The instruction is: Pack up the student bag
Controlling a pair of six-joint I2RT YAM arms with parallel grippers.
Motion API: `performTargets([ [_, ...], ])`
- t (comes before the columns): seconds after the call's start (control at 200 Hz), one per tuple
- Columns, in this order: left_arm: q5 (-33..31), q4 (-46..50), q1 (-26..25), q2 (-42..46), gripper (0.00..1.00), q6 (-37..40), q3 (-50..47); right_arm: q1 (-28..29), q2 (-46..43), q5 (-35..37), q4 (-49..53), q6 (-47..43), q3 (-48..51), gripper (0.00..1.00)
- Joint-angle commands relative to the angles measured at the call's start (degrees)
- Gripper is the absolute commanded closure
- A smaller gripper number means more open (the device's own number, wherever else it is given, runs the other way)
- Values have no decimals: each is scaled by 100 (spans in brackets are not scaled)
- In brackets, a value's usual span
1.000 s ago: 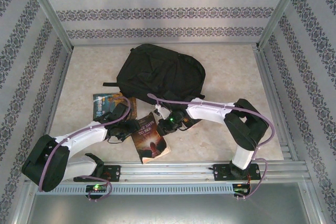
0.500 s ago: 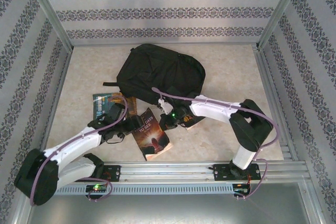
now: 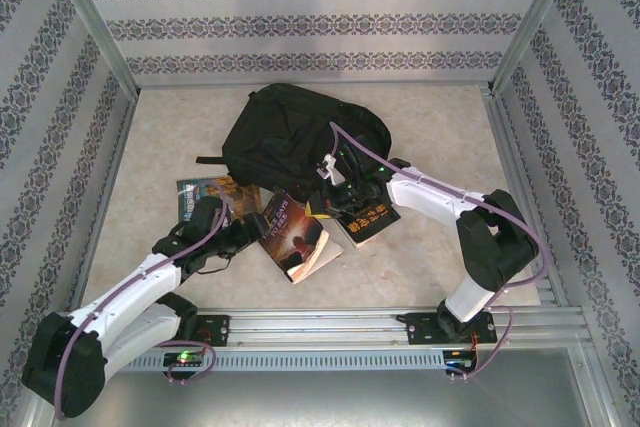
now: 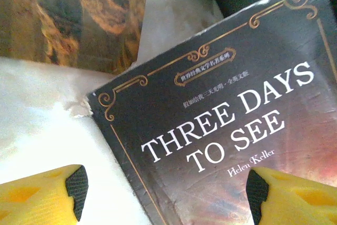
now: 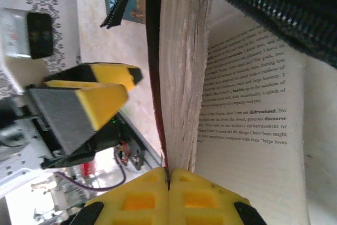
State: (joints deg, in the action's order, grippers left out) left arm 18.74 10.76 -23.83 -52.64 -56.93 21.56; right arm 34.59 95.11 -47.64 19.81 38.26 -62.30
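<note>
Left gripper [image 4: 166, 196] jaws apart over Three Days to See book [image 4: 226, 130]; right gripper [image 5: 168, 188] closed against open book [image 5: 247, 104] beside student bag [image 3: 300, 137].

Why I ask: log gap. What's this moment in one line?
left gripper open over Three Days to See; right gripper shut on open book; student bag just beyond

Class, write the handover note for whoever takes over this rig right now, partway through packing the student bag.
The left gripper is open over Three Days to See, not gripping it.
The right gripper is shut on the edge of the open book, beside the student bag.
The third book lies left of Three Days to See.
Done: none of these books packed.
Left: all three into the bag.
</note>
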Motion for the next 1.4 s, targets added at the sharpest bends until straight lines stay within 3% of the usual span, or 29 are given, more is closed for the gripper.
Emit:
performTargets([
  [0.0,430,-1095,81,-296,21,-628,-339,-40,86,-580,-539,428,15,100],
  [0.44,396,-3858,81,-1307,28,-1914,-1277,-86,326,-715,-1247,1099,405,100],
  [0.635,640,-4837,81,-1933,46,-2112,-1273,-128,394,-700,-1333,1147,513,100],
  [0.724,610,-4538,81,-1619,56,-2057,-1213,-128,389,-629,-1129,953,501,100],
  [0.984,256,-2114,98,399,86,-1476,-896,-129,43,187,-274,307,515,100],
  [1.124,168,-1398,126,1278,100,-1323,-776,-59,-300,927,330,-87,433,75],
  [1.264,-53,-1129,170,1905,100,-977,-415,172,-809,1966,1093,-739,11,64],
  [1.394,-276,-1324,201,1818,100,-854,128,80,-1297,2720,1402,-782,-304,49],
])
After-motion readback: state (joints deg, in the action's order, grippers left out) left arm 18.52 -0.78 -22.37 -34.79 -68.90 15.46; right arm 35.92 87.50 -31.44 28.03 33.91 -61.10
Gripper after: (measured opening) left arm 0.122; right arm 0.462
